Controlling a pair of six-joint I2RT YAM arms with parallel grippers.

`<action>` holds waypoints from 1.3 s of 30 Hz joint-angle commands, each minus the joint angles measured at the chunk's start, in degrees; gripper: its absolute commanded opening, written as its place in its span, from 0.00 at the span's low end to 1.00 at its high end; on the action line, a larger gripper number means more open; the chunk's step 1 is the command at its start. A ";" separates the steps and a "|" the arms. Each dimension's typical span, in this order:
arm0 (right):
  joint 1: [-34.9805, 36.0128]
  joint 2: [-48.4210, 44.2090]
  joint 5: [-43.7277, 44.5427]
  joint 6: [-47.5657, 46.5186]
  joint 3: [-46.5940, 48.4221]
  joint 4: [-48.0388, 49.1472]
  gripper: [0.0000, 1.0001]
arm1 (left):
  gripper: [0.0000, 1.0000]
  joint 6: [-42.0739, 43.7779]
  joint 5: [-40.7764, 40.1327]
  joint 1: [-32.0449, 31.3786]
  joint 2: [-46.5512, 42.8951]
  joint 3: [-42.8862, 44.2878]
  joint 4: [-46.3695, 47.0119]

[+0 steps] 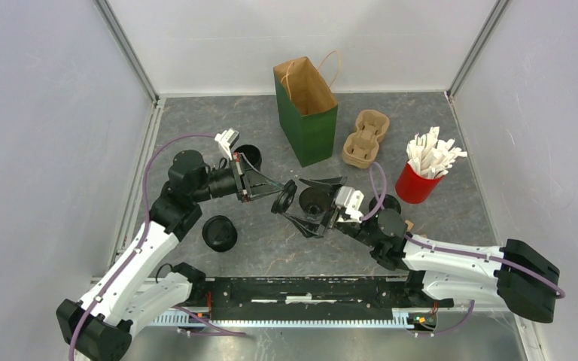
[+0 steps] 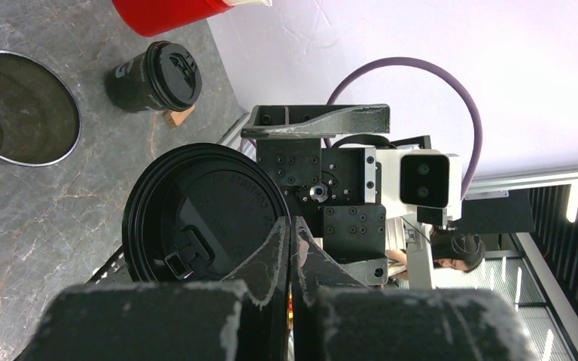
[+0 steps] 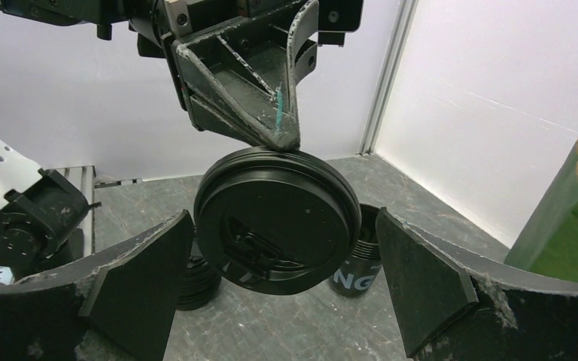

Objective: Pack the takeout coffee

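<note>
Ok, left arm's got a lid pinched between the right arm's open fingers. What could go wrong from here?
The left fingers hold the lid only by its rim, so it may pivot or slip. The right fingers stand wide open either side; if the left lets go before they close, it likely drops. The lidded cup sits close to the right arm and could get knocked.

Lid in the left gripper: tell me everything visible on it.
The lid is round, glossy black plastic, with a raised rim, embossed lettering and a small sip tab. It sits on no cup: it hangs in the air, tilted on edge, pinched at its rim by the shut left gripper. The open right gripper flanks it without touching.
</note>
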 commanded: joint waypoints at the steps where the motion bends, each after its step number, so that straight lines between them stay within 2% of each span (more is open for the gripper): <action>1: 0.79 0.87 -0.24 1.59 -0.52 4.13 0.98 | 0.02 3.48 -1.43 -0.22 -0.34 3.39 -1.63; 21: 2.41 4.57 6.33 0.29 1.98 6.15 0.98 | 0.02 1.68 -2.77 -0.22 -0.94 2.65 -0.35; 30: 2.69 6.08 5.34 0.20 2.38 7.99 0.99 | 0.02 1.68 -2.77 -0.22 -1.67 1.60 0.55; 31: 2.76 6.27 5.06 0.20 2.39 8.30 0.96 | 0.02 1.68 -2.77 -0.23 -1.65 1.47 0.63; 39: 2.86 7.22 4.10 -0.06 2.55 9.28 0.87 | 0.02 0.58 -3.19 -0.22 -1.64 0.87 1.20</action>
